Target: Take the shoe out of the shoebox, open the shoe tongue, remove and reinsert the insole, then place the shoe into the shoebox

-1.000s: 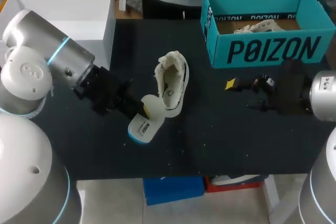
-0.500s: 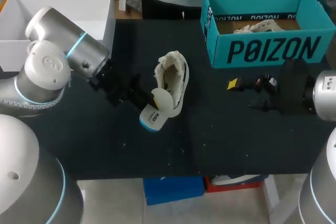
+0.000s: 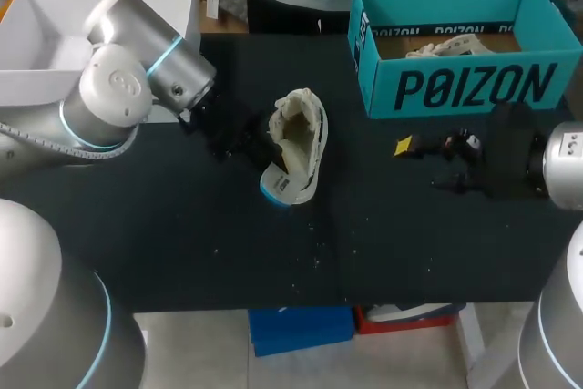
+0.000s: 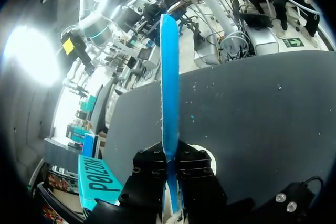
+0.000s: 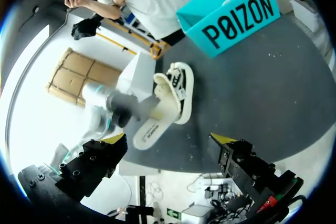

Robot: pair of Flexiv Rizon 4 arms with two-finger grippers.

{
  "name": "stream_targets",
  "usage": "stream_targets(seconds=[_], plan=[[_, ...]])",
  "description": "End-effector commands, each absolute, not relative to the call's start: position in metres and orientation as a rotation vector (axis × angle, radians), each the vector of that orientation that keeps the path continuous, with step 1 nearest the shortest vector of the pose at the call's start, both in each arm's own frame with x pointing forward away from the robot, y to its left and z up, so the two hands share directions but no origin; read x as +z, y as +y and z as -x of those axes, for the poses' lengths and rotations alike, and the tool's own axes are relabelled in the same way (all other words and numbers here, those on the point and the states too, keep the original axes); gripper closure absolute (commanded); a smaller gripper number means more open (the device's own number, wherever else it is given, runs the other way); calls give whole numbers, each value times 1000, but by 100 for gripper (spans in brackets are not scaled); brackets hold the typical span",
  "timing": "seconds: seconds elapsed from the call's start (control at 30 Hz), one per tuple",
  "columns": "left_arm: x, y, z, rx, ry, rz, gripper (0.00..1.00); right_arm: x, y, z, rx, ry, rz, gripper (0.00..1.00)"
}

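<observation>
A white sneaker (image 3: 301, 138) lies on the black table, its opening facing up; it also shows ahead of my right gripper (image 5: 177, 95). My left gripper (image 3: 248, 148) is shut on the insole (image 3: 279, 189), white on top and blue beneath, right beside the shoe. The insole's near end sticks out by the shoe's near end while its other end overlaps the opening. In the left wrist view the insole (image 4: 169, 87) stands edge-on, clamped in the gripper (image 4: 171, 163). My right gripper (image 3: 414, 148) stands open and empty, right of the shoe (image 5: 170, 140).
The teal shoebox (image 3: 460, 84) stands open at the back right, with something white and crumpled inside. A white open box (image 3: 137, 15) sits at the back left, behind my left arm. Bare black tabletop (image 3: 364, 243) runs along the front edge.
My left arm has swung right and away from the front edge, carrying the insole from beside the shoe's near end up against the shoe. The right arm has barely moved.
</observation>
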State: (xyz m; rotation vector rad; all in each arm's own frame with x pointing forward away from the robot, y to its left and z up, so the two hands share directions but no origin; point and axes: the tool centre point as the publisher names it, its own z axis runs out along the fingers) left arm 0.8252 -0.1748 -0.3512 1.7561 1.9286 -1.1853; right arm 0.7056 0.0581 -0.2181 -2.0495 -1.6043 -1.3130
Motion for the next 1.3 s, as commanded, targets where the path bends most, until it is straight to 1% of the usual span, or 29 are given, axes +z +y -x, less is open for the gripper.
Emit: stream_targets(seconds=[0.03,0.3,0.33,0.37,0.4,0.43,0.47,0.5,0.53,0.57,0.6,0.63,0.67,0.7,0.73,0.83,0.87,0.9,0.97,1.07,1.17,1.3], plan=[[-359,-186,-843,-1197,1934,-1790,100,-217,56,-704,-1313,-1604,2046,0],[-370,-195,-863,-1151,1966,-1808,100,-217,56,-704,-1313,-1604,2046,0],[-370,-196,-865,-1147,1973,-1805,84,-217,56,-704,-1313,-1604,2046,0],[-370,-196,-866,-1145,1975,-1802,76,-217,56,-704,-1313,-1604,2046,0],[-368,-196,-866,-1143,1976,-1800,72,-217,56,-704,-1313,-1604,2046,0],[-366,-196,-866,-1138,1970,-1797,73,-217,56,-704,-1313,-1604,2046,0],[-364,-196,-866,-1134,1966,-1794,77,-217,56,-704,-1313,-1604,2046,0],[-362,-195,-866,-1131,1964,-1791,89,-217,56,-704,-1313,-1604,2046,0],[-360,-194,-866,-1120,1963,-1790,98,-217,56,-704,-1313,-1604,2046,0],[-359,-192,-865,-1116,1965,-1791,97,-217,56,-704,-1313,-1604,2046,0],[-358,-190,-863,-1112,1970,-1788,81,-217,56,-704,-1313,-1604,2046,0],[-356,-188,-862,-1112,1974,-1785,35,-217,56,-704,-1313,-1604,2046,0],[-355,-186,-858,-1114,1976,-1786,31,-217,56,-704,-1313,-1604,2046,0],[-353,-185,-856,-1112,1976,-1787,51,-217,56,-704,-1313,-1604,2046,0],[-352,-183,-853,-1110,1977,-1787,53,-217,56,-704,-1313,-1604,2046,0],[-347,-177,-843,-1108,1976,-1783,52,-217,56,-704,-1313,-1604,2046,0],[-346,-176,-840,-1108,1976,-1783,49,-217,56,-704,-1313,-1604,2046,0],[-346,-175,-836,-1109,1976,-1783,43,-217,56,-704,-1313,-1604,2046,0],[-345,-174,-829,-1110,1975,-1788,50,-217,56,-704,-1313,-1604,2046,0],[-345,-174,-819,-1123,1969,-1792,50,-217,56,-704,-1313,-1604,2046,0],[-347,-173,-811,-1131,1967,-1799,55,-217,56,-704,-1313,-1604,2046,0],[-346,-171,-804,-1135,1963,-1809,56,-217,56,-704,-1313,-1604,2046,0]])
